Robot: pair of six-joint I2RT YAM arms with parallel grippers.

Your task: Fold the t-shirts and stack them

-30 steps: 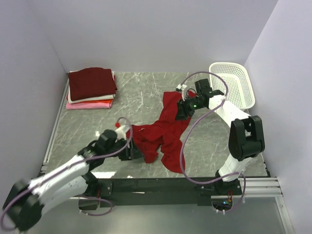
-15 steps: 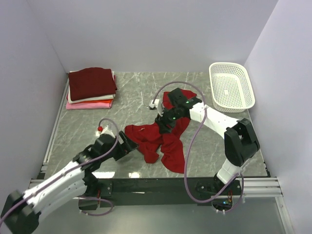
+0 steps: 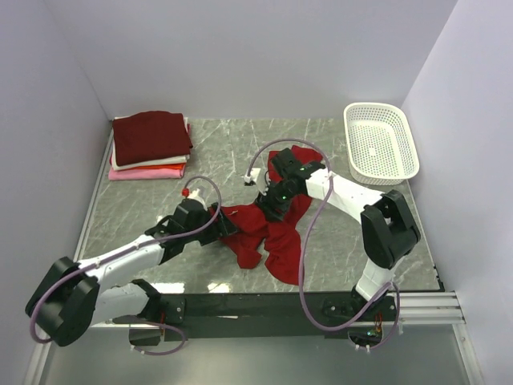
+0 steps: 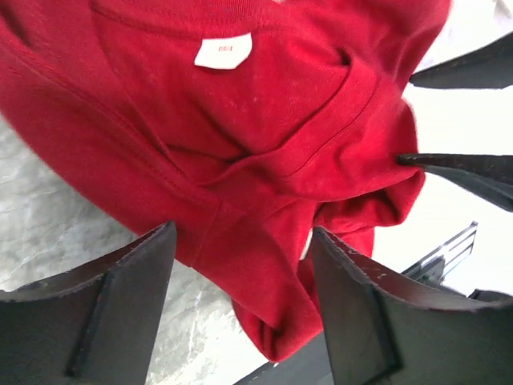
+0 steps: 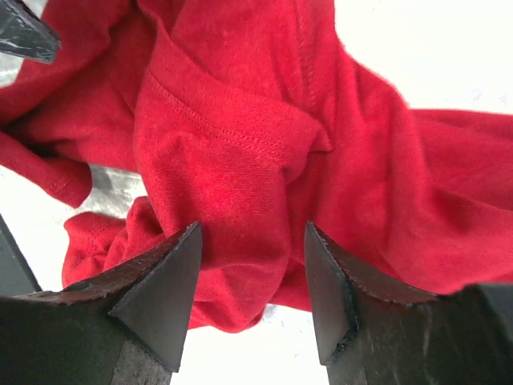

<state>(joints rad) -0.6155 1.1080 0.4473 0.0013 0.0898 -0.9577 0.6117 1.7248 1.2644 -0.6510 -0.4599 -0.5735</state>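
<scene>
One tag in sight: a small white neck label [image 4: 223,51], sewn just under the collar seam of the red t-shirt [image 4: 264,144], caught by the left wrist view; a faint line of reddish print runs across its middle; too small and blurred to make out a single letter or number; nothing else here can be read.
</scene>
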